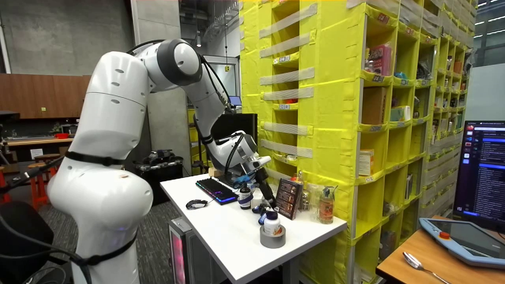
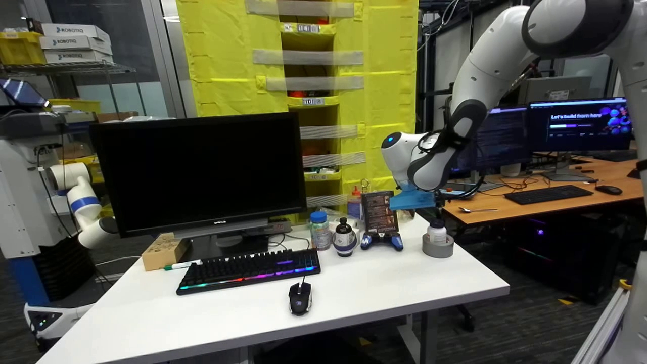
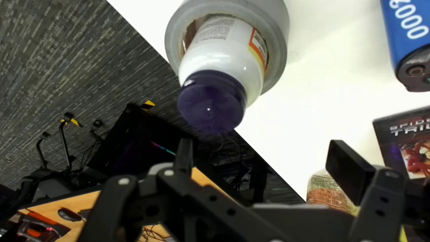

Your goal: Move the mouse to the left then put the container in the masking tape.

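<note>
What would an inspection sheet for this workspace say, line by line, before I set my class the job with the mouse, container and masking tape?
Surface: white table, carrying job things and clutter
Job's things: mouse lies apart from the keyboard, on its lit-edge side; white container stands inside the masking tape, base hidden
Clutter: keyboard, black monitor, dark bottle, blue-lidded jar, game controller, brown box
Pincer: open, holding nothing
Cables: mouse cord runs to the keyboard; beyond, hidden
Surroundings: yellow shelving; wooden desk bearing a spoon
</note>
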`<action>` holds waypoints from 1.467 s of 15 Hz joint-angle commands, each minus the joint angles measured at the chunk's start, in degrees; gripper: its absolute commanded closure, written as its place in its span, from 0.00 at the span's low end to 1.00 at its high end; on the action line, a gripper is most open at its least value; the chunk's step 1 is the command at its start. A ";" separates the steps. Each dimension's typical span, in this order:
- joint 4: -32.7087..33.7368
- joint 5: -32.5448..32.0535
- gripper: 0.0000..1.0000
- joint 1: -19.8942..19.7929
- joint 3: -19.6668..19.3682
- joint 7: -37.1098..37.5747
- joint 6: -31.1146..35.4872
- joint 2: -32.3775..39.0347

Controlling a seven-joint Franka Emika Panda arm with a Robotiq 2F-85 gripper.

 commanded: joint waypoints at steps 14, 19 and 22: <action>-5.06 2.24 0.00 0.14 4.73 -16.59 10.67 -7.59; -4.91 6.89 0.00 1.00 5.76 -26.92 9.55 -6.56; -3.90 9.21 0.00 1.64 5.73 -31.52 8.27 -4.98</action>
